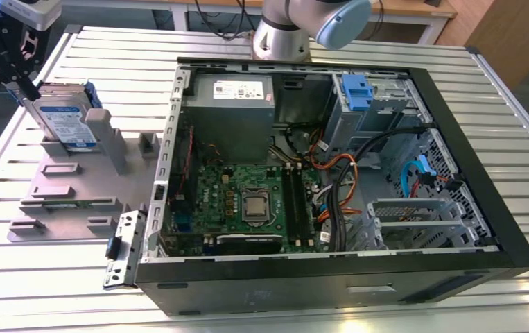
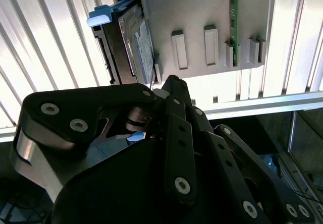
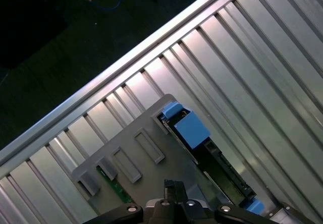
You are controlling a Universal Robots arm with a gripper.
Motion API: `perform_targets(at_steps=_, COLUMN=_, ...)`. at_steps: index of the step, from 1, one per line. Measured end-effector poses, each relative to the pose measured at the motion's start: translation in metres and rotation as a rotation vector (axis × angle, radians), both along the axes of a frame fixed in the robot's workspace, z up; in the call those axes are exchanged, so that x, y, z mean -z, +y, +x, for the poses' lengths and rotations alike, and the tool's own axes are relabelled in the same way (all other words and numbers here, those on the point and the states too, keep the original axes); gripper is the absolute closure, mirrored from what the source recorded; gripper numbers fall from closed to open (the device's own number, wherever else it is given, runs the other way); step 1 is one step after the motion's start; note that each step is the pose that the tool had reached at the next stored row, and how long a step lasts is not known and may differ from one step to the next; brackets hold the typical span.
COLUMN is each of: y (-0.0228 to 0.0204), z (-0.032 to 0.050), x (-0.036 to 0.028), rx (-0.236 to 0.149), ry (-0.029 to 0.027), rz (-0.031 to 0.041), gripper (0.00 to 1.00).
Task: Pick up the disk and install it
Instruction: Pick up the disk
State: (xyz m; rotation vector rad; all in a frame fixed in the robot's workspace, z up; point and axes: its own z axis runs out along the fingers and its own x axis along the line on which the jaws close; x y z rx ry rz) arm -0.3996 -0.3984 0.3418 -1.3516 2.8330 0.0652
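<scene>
The disk (image 1: 65, 119) stands on edge in a grey holder fixture (image 1: 70, 187) at the exterior view's left, beside the open computer case. It is silver with a white-and-blue label and a blue side bracket. In the second wrist view the disk (image 2: 139, 47) shows its label edge-on, and in the first wrist view the disk (image 3: 212, 153) shows its dark edge under the blue bracket. My gripper (image 1: 28, 89) hovers over the disk's upper far corner. The gripper (image 2: 171, 81) has its fingers (image 3: 174, 186) drawn together with nothing between them.
The open computer case (image 1: 486, 208) lies on the slatted aluminium table, with a motherboard, cables and a grey power supply (image 1: 231, 104). A drive bay with a blue latch (image 1: 357, 90) sits at its far side. The arm's base (image 1: 288, 31) stands behind the case. A green board (image 2: 233, 12) rests in the fixture.
</scene>
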Motion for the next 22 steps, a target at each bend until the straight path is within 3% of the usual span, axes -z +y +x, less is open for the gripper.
perform_targets(at_steps=22, y=0.0000, z=0.0000, x=0.0000, rx=-0.013, ry=0.0000, rz=-0.0004, gripper=0.89)
